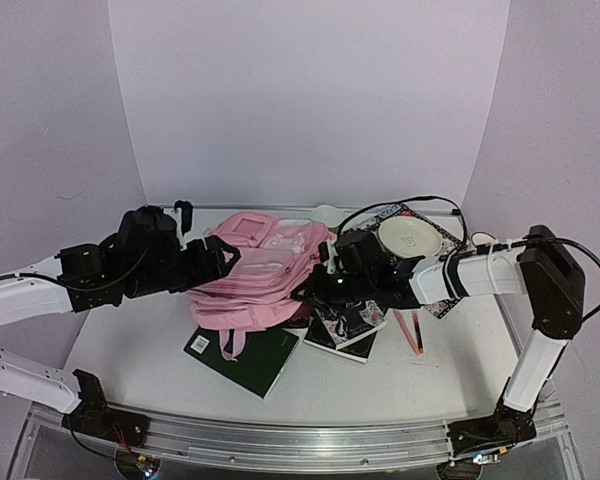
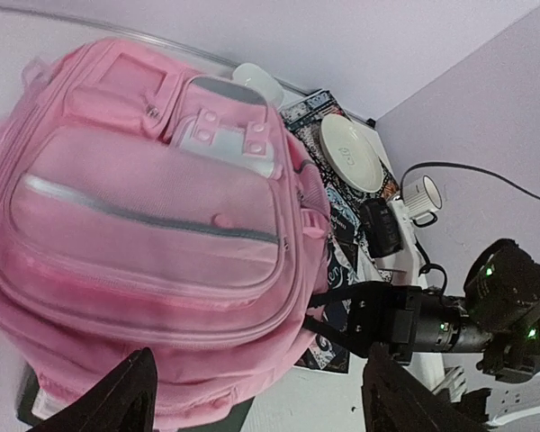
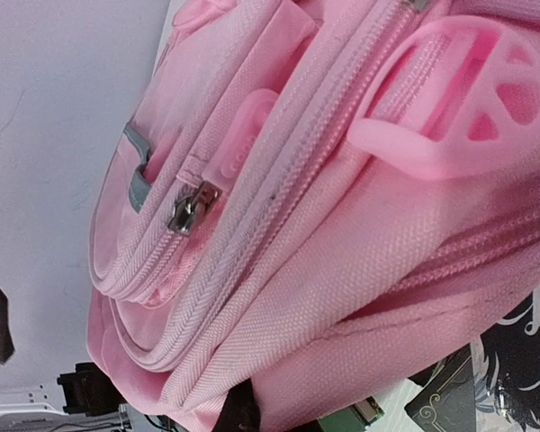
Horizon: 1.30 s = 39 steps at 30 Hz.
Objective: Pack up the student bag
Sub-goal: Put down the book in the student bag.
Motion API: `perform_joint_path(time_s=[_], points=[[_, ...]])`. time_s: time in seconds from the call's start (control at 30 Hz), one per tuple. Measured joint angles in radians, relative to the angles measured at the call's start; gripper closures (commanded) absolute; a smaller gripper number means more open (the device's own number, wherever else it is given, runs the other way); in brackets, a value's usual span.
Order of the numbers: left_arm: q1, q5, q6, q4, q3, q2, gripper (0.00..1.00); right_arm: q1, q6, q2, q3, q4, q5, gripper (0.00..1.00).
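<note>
Trouble was likeliest at the zips: the student bag [image 1: 263,272] lay flat in the middle of the table, soft and unbraced. If you had tugged the metal zip pull [image 3: 191,209] with nothing pinning the fabric, the whole bag would probably have slid instead of opening. It sat partly on a green notebook [image 1: 242,357] and on patterned books [image 1: 350,325], so any drag could have carried them along or pushed the notebook toward the near edge.

Your left gripper [image 2: 263,396] hung just off the bag's left side with its fingers spread and nothing between them. Your right gripper [image 1: 315,285] was pressed close against the bag's right edge; I could not tell whether its fingers were parted or closed. A swing from that arm risked clipping the white dish [image 1: 410,237] or the cup [image 2: 423,195] behind it.

Every zip I could see on the bag was closed, so its contents were hidden. The dish looked empty.
</note>
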Motion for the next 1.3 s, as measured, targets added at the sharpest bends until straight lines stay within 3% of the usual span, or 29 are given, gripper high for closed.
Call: perform_joint_path(time_s=[0.2, 0.43, 0.67, 0.87, 1.1, 1.3], points=[[0.018, 0.013, 0.149, -0.094, 0.163, 0.144, 0.17, -0.038, -0.081, -0.023, 0.038, -0.126, -0.082, 1.0], [0.081, 0.095, 0.256, -0.143, 0.208, 0.268, 0.16, -0.088, -0.176, -0.069, 0.038, -0.264, -0.139, 1.0], [0.255, 0.205, 0.23, -0.12, 0.126, 0.234, 0.17, -0.126, -0.241, -0.08, 0.012, -0.304, -0.149, 1.0], [0.284, 0.246, 0.159, -0.086, 0.011, 0.222, 0.2, -0.128, -0.289, -0.08, 0.01, -0.309, -0.147, 0.98], [0.328, 0.308, 0.074, 0.014, -0.096, 0.234, 0.3, -0.128, -0.349, -0.08, 0.01, -0.32, -0.129, 0.86], [0.338, 0.347, 0.017, 0.108, -0.148, 0.257, 0.44, -0.128, -0.424, -0.081, 0.011, -0.363, -0.1, 0.68]])
